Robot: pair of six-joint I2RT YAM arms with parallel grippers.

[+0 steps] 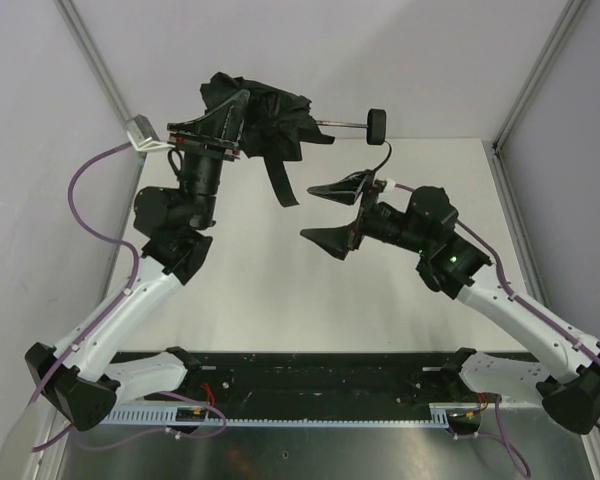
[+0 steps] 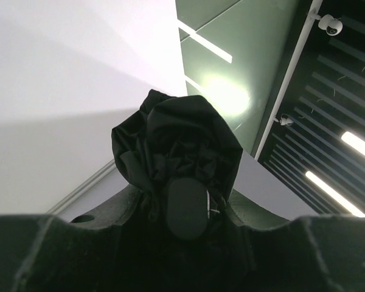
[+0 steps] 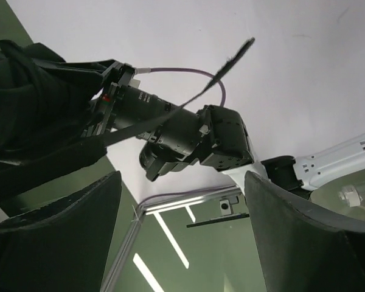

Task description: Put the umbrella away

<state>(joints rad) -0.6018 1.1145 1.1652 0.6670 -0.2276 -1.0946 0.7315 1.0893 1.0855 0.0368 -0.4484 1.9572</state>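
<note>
In the upper middle of the top view, the left gripper is raised well above the white surface and clenched on the crumpled black canopy of the umbrella. The shaft runs out to the right and ends in the round handle, and a thin wrist cord drops from it. The closure tab hangs down from the fabric toward the frame's centre. The left wrist view shows the bunched fabric rising from between that gripper's jaws. The right gripper hangs just right of the tab with its jaws spread and nothing between them. In its own wrist view the two fingers frame bare space, with the tab slanting across above them.
</note>
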